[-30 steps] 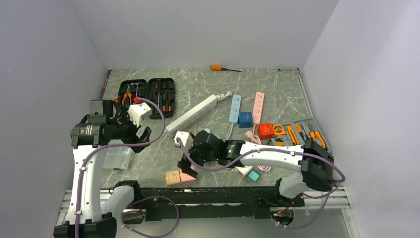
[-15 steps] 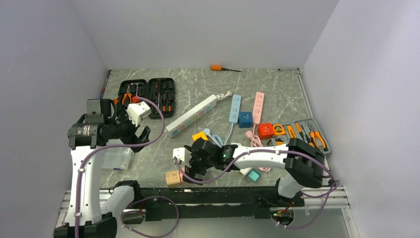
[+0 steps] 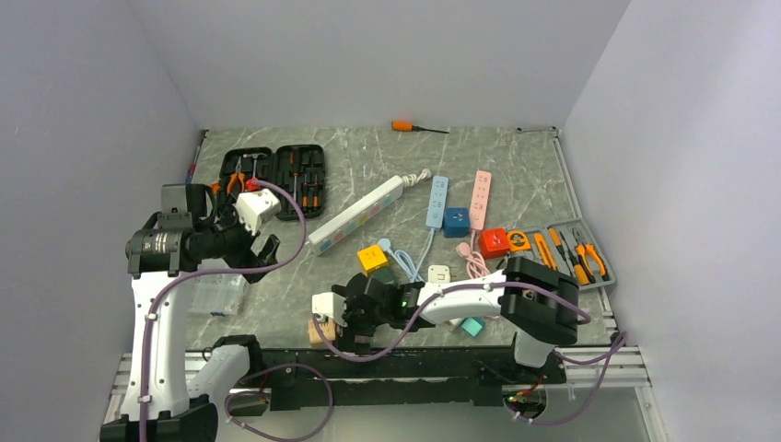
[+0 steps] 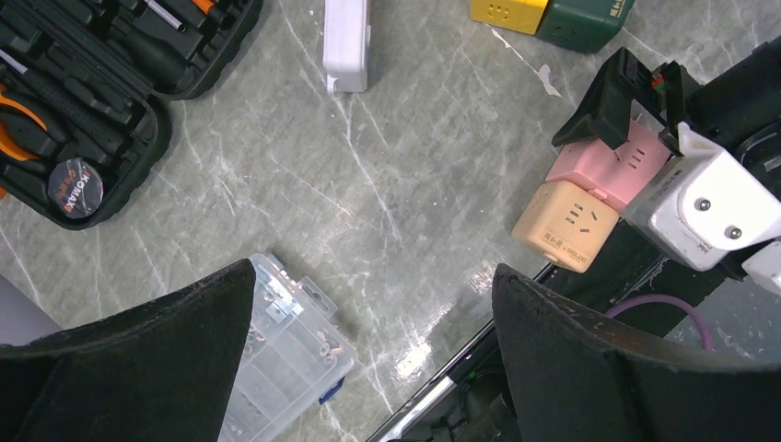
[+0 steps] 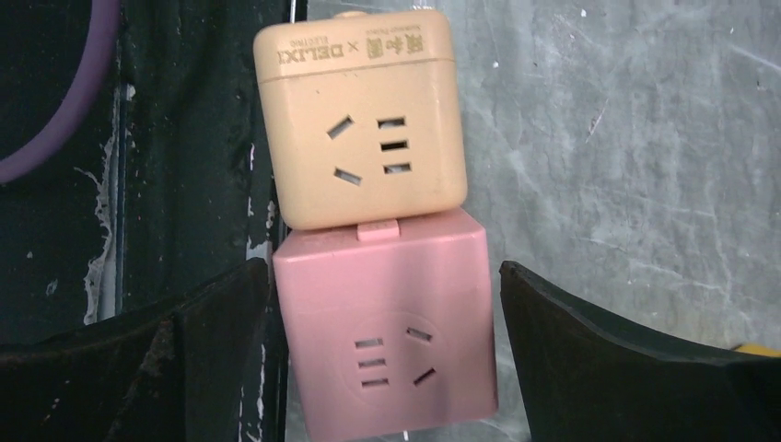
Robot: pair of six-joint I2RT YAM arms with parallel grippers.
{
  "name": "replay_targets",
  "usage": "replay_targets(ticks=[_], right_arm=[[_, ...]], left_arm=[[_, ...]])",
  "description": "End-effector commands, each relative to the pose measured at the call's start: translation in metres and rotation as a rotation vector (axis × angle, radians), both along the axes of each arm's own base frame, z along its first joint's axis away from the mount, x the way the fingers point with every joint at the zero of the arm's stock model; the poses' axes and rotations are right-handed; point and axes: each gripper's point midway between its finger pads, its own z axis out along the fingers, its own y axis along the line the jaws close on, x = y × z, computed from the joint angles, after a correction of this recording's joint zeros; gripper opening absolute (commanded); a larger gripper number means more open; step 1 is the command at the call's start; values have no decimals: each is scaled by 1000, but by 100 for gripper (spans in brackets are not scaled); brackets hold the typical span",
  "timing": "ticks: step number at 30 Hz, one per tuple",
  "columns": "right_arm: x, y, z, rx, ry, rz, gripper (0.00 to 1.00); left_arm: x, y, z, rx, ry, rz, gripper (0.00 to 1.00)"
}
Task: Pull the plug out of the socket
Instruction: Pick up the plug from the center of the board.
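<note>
**A:** Where is the plug?

**B:** The pink cube [image 5: 387,331] is joined end to end with the tan cube [image 5: 359,120], and a small pink tab crosses the seam. Both lie at the near edge of the tabletop [image 3: 516,166], left of centre.

**A:** And the right fingers [image 5: 626,368]?

**B:** Apart, one along each side of the pink cube and very close to it. I cannot tell whether they press it.

**A:** Does the overhead camera show that?

**B:** No. There only the tan cube peeks out, because the right wrist covers the pink one. The left wrist view shows both cubes, with a black finger against the pink.

**A:** The left fingers [image 4: 129,368]?

**B:** Spread wide and raised over the left side, with only tabletop between them.

**A:** Any containers?

**B:** A clear box [image 4: 276,359] lies below them, its contents too small to tell. An open black tool case [image 4: 92,92] holds orange-handled pliers and screwdrivers. A grey tray [image 3: 603,269] at the right holds orange-handled tools.

**A:** What about edges?

**B:** In the right wrist view the tan cube's outer side overlaps the dark rail beyond the edge. Bare marble lies between the cubes and the clear box. A yellow cube [image 3: 372,258] and a green cube [image 4: 585,18] sit just behind the right arm.
</note>
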Motion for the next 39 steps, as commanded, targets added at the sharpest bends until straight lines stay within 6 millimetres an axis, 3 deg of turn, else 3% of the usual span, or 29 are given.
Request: replay_targets(ticks=[1,7,12,16,19,24,30,39], right_arm=[[4,13,0,55,-40,-21,95],[4,4,-24,7,-12,-70,79],[6,-1,-28,10,-9,-116,59],[8,2,-24,13,-6,-129,32],[8,3,-18,4,14,-152,0],[2,5,4,-1,101,-186,0],[18,2,57,45,305,-304,0],[30,-19,118,188,387,-365,0]], left_arm=[[0,-3,7,-7,-46,-26,99],[-2,-3,-1,7,-50,-61,99],[-2,-4,1,1,-45,-61,99],[-2,-6,3,-16,-45,-60,99],[-4,-9,3,-25,-44,-66,99],[-6,-9,0,-7,-105,-97,99],[-25,-32,16,-51,-250,-276,99],[-44,-54,31,-76,-439,-472,99]])
